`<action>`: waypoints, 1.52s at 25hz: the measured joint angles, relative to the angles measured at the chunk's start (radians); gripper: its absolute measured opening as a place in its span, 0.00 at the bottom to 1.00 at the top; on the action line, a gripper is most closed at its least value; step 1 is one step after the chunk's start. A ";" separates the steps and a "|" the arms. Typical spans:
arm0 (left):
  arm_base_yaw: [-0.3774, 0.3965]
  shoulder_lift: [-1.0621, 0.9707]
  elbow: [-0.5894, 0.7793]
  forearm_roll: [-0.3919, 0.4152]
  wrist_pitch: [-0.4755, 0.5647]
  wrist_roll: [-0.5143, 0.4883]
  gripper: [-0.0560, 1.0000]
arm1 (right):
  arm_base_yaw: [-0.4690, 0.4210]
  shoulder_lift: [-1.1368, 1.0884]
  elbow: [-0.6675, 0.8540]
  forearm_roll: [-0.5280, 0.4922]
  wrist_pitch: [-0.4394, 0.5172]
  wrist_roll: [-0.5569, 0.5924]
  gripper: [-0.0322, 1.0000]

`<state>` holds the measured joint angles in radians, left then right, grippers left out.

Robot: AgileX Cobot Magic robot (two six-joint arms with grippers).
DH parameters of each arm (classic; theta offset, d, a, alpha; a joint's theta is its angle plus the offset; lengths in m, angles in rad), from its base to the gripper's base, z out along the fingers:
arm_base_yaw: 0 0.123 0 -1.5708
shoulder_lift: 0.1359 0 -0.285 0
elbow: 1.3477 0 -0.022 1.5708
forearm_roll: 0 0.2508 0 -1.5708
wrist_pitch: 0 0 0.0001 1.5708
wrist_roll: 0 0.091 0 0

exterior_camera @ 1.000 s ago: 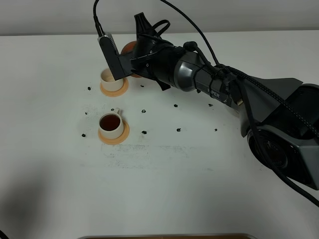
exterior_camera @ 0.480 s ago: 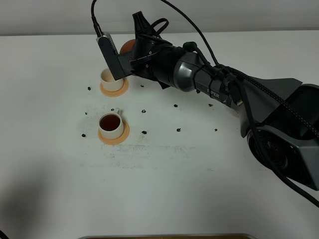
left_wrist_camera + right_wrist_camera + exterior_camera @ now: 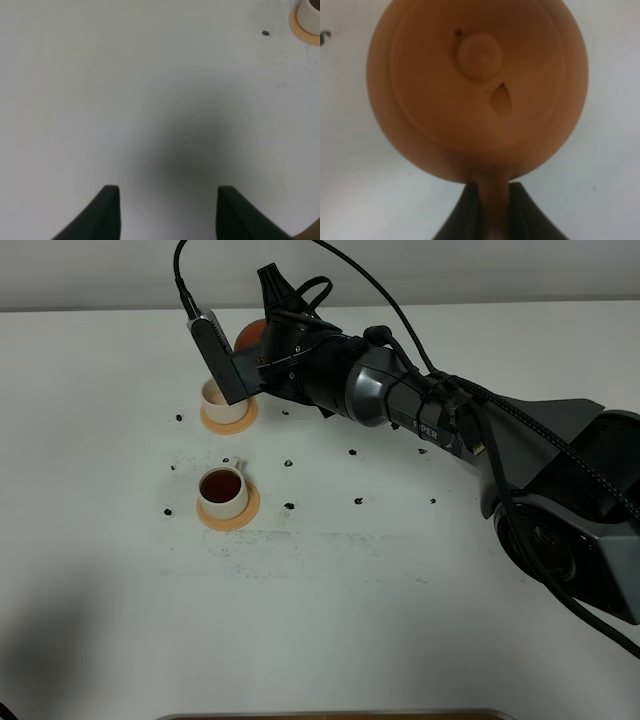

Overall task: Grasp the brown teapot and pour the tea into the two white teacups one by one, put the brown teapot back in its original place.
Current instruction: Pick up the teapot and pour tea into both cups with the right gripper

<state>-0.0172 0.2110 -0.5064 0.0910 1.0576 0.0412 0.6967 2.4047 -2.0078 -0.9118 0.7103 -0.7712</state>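
The brown teapot [image 3: 477, 90], a squat round pot of reddish-brown clay, is hanging from the right gripper [image 3: 492, 186]. The gripper's two dark jaws are pinching narrowly on the pot's loop handle [image 3: 492, 220], which is running straight back between them. The round body is spreading out just ahead of the jaw tips, and the lid's small knob [image 3: 479, 55] is facing the wrist camera, further ahead of the jaws than the handle. In the high view the pot is showing only as a brown edge past the gripper's tip, the rest being covered by the arm. The far white teacup [image 3: 213, 392], a small cylindrical cup on a round orange coaster [image 3: 228, 420], is sitting just beside the clamped pot, partly hidden by the wrist camera's dark housing. The near white teacup [image 3: 222, 487], brimming with dark tea on a matching coaster [image 3: 246, 512], is standing well apart from those jaws. Small black specks [image 3: 289, 506] are dotting the white table [image 3: 350, 600] around both cups. The left gripper [image 3: 167, 192] is hovering over bare table with its jaws standing wide and nothing between them. A white cup on an orange coaster is showing well ahead of them and off to one side; which of the two it is, I cannot tell.
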 joint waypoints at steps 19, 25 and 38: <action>0.000 0.000 0.000 0.000 0.000 0.000 0.49 | 0.000 0.000 0.000 -0.070 -0.021 -0.039 0.14; 0.000 0.000 0.000 0.000 0.000 0.000 0.49 | 0.000 0.000 0.000 -0.080 -0.029 -0.039 0.14; 0.000 0.000 0.000 0.000 -0.001 0.000 0.49 | 0.000 0.000 0.000 -0.124 -0.038 -0.040 0.14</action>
<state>-0.0172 0.2110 -0.5064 0.0910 1.0567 0.0412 0.6966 2.4047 -2.0078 -1.0362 0.6721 -0.8114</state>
